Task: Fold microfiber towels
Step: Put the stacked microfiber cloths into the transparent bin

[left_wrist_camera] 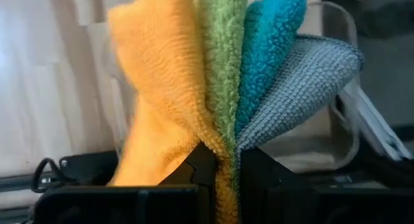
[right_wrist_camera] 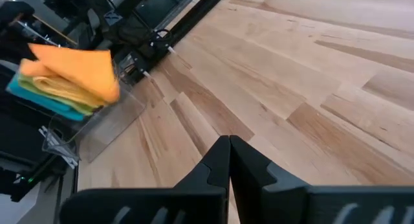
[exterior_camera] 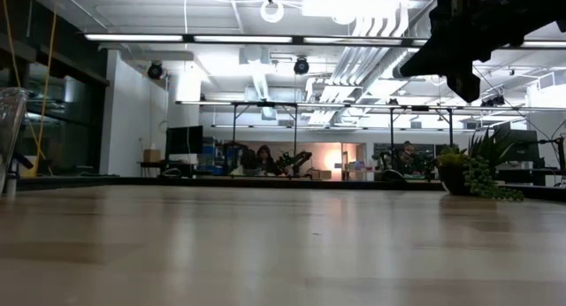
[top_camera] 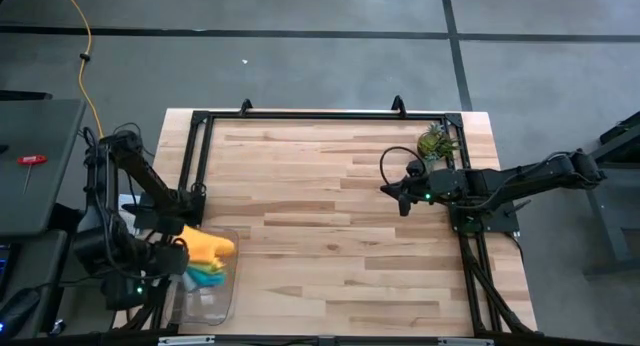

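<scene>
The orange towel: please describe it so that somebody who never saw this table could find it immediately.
Look at the wooden table from above and go to the clear plastic tray at its left edge. There the left gripper pinches a fanned bunch of towels. The orange towel is the outermost, uppermost one; next to it come lime green, teal and grey.

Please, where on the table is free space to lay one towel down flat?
The wood is bare between the clear tray and the right pincer, down to the near edge. Crowded: the tray corner, where the left pincer grips the towels.
</scene>
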`<action>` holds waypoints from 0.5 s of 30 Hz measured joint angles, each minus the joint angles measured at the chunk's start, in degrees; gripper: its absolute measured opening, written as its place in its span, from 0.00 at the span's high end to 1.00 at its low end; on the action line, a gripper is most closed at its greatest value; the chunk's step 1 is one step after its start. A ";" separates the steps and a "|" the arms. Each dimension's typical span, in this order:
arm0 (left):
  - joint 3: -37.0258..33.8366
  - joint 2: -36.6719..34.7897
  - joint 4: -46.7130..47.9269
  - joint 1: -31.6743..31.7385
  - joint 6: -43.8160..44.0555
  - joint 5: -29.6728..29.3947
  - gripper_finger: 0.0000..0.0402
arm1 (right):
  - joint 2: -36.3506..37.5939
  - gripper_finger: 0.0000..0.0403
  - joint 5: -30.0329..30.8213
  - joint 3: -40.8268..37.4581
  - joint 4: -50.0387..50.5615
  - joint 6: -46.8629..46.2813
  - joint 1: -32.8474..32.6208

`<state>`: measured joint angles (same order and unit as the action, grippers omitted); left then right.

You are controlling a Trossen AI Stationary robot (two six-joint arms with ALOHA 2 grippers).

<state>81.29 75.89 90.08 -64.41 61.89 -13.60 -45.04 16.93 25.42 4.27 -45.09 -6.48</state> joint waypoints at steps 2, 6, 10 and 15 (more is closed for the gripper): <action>-1.64 -0.27 -0.02 -1.13 2.95 -2.22 0.95 | 0.01 1.00 0.00 -0.01 -0.10 -0.08 0.00; -2.75 -0.30 -0.03 -1.10 5.51 -7.82 0.95 | 0.00 1.00 -0.04 0.00 -0.17 -0.07 0.00; -2.75 0.66 -0.04 0.62 5.02 -11.58 0.95 | 0.00 1.00 -0.19 0.00 -0.17 0.54 0.00; -4.13 3.39 -0.07 2.15 -0.26 -7.04 0.95 | 0.00 1.00 -1.43 -0.01 -0.16 1.55 -0.02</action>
<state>77.17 79.28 90.01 -62.26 61.63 -20.63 -45.05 15.50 25.41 4.11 -43.54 -6.50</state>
